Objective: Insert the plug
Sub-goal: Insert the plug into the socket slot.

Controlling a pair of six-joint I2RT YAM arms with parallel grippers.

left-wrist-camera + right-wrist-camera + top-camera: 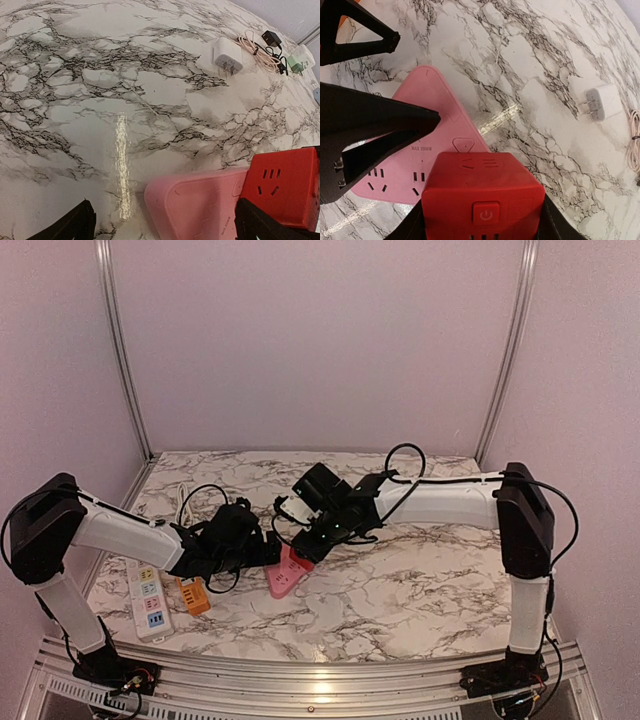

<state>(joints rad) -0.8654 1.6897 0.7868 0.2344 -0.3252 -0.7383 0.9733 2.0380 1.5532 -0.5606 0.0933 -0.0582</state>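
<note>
A pink triangular power strip (pixel 283 580) lies flat on the marble table, with its sockets in the right wrist view (pixel 395 165). My right gripper (pixel 480 220) is shut on a red cube plug (pixel 485 195) with a power button and holds it at the strip's edge, which is also seen from above (pixel 298 558). My left gripper (pixel 164 210) is open and low over the strip (pixel 195 205). One finger (pixel 380 125) lies over the pink top and the other (pixel 355 30) is off the strip's side. The red cube (pixel 282 187) sits just to its right.
A white charger (pixel 227 55), a coiled pink cable (pixel 255 47), a black plug (pixel 272 37) and a green-and-white adapter (pixel 302 59) lie further back. A white power strip (pixel 148 600) and an orange block (pixel 193 595) lie at the front left.
</note>
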